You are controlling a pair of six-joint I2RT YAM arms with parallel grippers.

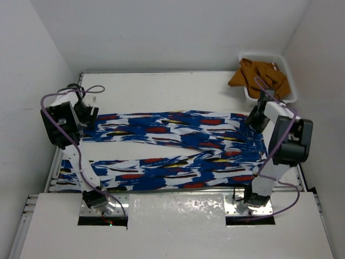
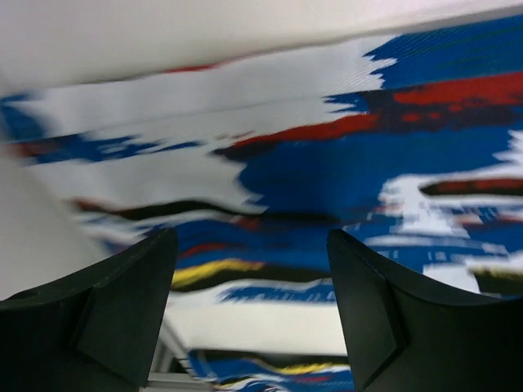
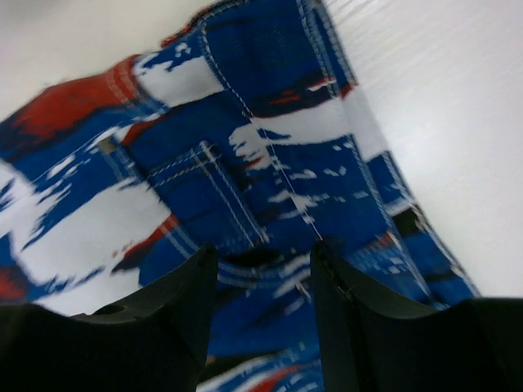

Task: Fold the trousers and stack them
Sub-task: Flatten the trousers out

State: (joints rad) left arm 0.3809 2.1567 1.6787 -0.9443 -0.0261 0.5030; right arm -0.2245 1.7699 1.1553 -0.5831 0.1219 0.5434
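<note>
The trousers (image 1: 178, 145), royal blue with white, red, yellow and black patches, lie spread flat across the table, legs to the left and waist to the right. My left gripper (image 1: 89, 116) hovers over the far left leg end. In the left wrist view it (image 2: 252, 237) is open, with printed cloth (image 2: 327, 171) below and nothing between its fingers. My right gripper (image 1: 253, 121) is at the far right corner of the waist. In the right wrist view it (image 3: 263, 249) is partly open just above the stitched waist fabric (image 3: 245, 147).
A white basket (image 1: 288, 75) with an orange-brown cloth (image 1: 259, 75) in it stands at the back right corner. Bare table (image 1: 161, 91) lies behind the trousers. The near left leg end reaches the table's left edge (image 1: 56, 172).
</note>
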